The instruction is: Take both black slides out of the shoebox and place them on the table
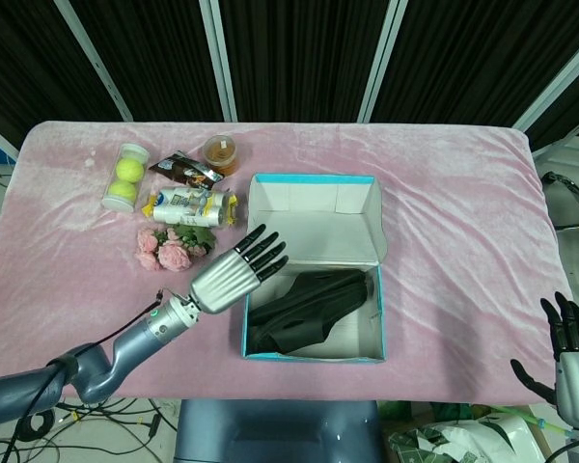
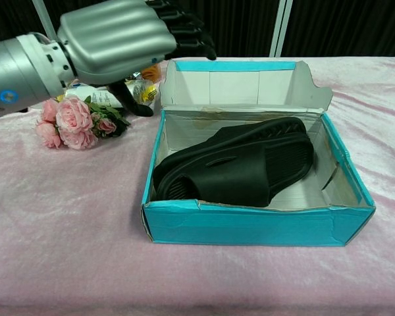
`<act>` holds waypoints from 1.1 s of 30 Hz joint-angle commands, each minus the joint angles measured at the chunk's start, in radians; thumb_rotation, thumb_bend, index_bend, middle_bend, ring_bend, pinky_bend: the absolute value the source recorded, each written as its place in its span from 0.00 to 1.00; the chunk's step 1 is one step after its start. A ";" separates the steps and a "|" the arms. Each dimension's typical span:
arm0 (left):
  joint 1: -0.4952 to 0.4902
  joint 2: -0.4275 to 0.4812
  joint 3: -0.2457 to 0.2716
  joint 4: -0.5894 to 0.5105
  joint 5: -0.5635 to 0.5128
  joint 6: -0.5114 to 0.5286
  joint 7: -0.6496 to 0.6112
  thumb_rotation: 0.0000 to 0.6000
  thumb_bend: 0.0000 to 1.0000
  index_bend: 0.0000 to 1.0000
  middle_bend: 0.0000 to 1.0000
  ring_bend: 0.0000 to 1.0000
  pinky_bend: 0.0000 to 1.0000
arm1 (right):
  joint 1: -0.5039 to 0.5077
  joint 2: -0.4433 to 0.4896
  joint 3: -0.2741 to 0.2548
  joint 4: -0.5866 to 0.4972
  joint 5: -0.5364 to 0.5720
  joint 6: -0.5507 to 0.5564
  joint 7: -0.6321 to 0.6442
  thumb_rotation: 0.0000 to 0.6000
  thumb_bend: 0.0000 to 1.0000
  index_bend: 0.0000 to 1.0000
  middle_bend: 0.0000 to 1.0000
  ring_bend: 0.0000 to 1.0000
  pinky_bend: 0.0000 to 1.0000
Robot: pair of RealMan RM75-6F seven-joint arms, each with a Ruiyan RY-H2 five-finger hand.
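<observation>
Two black slides (image 1: 304,310) (image 2: 240,166) lie stacked inside the teal shoebox (image 1: 313,355) (image 2: 250,225), whose lid stands open at the back. My left hand (image 1: 235,272) (image 2: 122,38) hovers at the box's left wall with its fingers stretched out and apart, holding nothing, above and left of the slides. My right hand (image 1: 574,352) is at the lower right corner of the head view, off the table's edge, fingers spread and empty. The chest view does not show it.
Left of the box lie a bunch of pink roses (image 1: 171,249) (image 2: 69,122), a white bottle (image 1: 193,206), a tube of tennis balls (image 1: 125,177), a snack packet (image 1: 185,169) and a clear-lidded tub with orange contents. Pink cloth (image 1: 463,222) covers the table.
</observation>
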State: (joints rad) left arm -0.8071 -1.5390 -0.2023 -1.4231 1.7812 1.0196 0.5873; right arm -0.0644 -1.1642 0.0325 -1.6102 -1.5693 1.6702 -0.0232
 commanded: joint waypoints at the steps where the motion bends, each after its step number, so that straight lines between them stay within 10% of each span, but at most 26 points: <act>1: -0.060 -0.051 0.020 0.076 0.054 -0.004 -0.031 1.00 0.01 0.14 0.11 0.03 0.10 | -0.004 0.003 0.001 0.001 0.004 0.004 0.004 1.00 0.11 0.00 0.00 0.00 0.16; 33: -0.317 -0.259 0.057 0.340 0.043 -0.129 0.020 1.00 0.01 0.14 0.09 0.00 0.03 | -0.031 0.016 0.012 0.040 0.028 0.001 0.100 1.00 0.11 0.00 0.00 0.00 0.16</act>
State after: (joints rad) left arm -1.1098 -1.7952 -0.1434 -1.0758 1.8333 0.9122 0.5840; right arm -0.0947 -1.1486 0.0438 -1.5717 -1.5414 1.6712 0.0753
